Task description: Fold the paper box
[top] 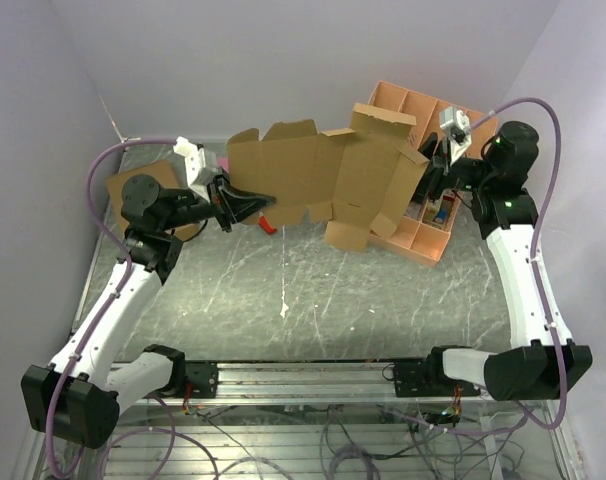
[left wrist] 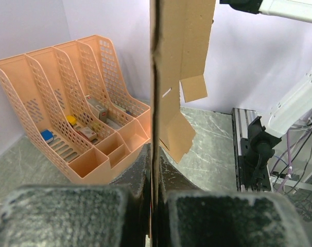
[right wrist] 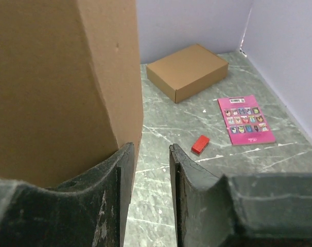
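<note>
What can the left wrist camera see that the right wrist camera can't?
Only the left wrist view shows the peach plastic slotted file rack. Only the right wrist view shows the closed brown cardboard box, the pink printed booklet and the small red block. Both show the flat brown thin-cardboard paper box and the grey marbled table.

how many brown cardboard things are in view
2. A creased brown cardboard cut-out sheet, pinched by the left gripper, stands raised mid-table; a closed, smaller brown cardboard box lies on the grey table at its far-left corner. Others may hide behind the sheet.
</note>
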